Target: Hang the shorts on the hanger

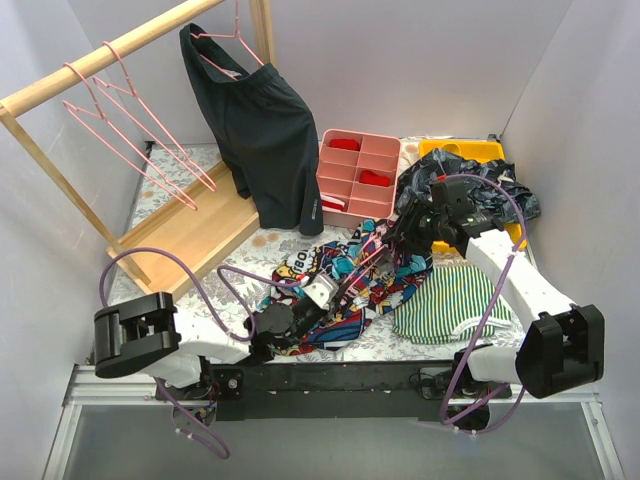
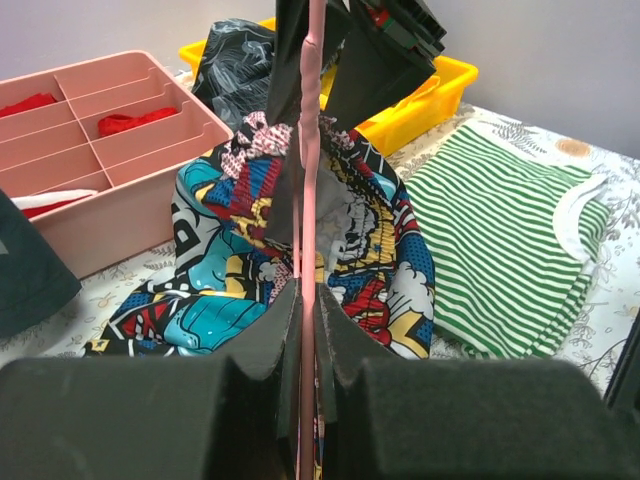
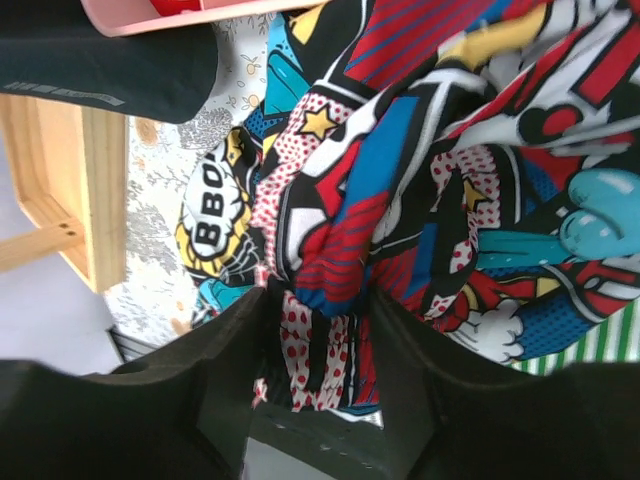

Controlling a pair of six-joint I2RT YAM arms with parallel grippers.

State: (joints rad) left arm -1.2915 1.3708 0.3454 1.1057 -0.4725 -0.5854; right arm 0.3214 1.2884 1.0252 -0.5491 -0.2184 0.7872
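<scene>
Top view, shorts: the shorts [image 1: 345, 290] lie bunched on the table in front of the pink tray [image 1: 360, 136], between the two grippers.
Top view, left gripper [image 1: 322, 292]: at the shorts' near edge, in front of the tray.
Top view, right gripper [image 1: 398, 236]: just in front of the tray's right corner, on the shorts.
Left wrist, left gripper [image 2: 308, 335]: pinched tight on the hanger [image 2: 309, 150], whose thin pink wire runs up over the shorts [image 2: 220, 290], right of the tray [image 2: 150, 190].
Right wrist, right gripper [image 3: 318, 350]: closing on a gathered fold of the shorts [image 3: 450, 150], below the tray [image 3: 150, 12].

Plain pale grey walls [image 1: 420, 60], wooden clothes rack [image 1: 100, 62] at left, floral-patterned tablecloth [image 1: 175, 165], soft even light
</scene>
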